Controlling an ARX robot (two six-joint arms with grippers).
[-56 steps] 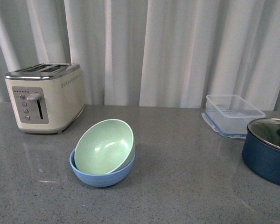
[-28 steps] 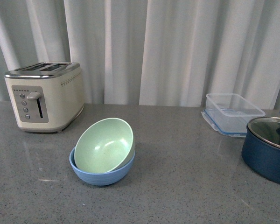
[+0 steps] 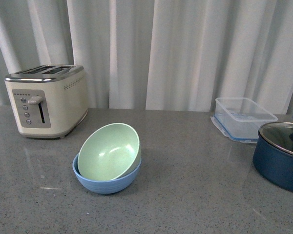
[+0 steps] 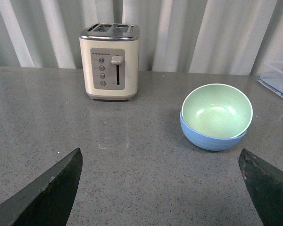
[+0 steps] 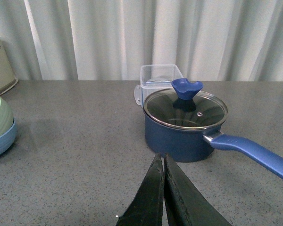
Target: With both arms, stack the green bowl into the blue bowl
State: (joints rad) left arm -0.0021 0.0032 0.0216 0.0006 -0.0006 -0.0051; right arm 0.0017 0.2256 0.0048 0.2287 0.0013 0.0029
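- A kitchen-like setting is showing: a toaster (image 3: 46,101) is standing on a grey speckled counter (image 3: 195,175).
- A lidded pot (image 5: 185,125) and clear container (image 3: 244,118) are sitting before white curtains (image 3: 185,48).

mint-green bowl (image 3: 109,152), sky-blue bowl (image 3: 107,183), cream toaster (image 3: 46,101)

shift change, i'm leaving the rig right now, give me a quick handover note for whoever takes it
Left tool: open wide, empty, back from the bowls.
Right tool: shut, empty, facing the navy pot.
Green bowl sits inside the blue bowl, tilted rather than level, on the counter in front of the toaster. Neither tool touches them.
Done: the stack is made.
Left: arguably nothing; if a flush nest is wanted, level the green bowl.
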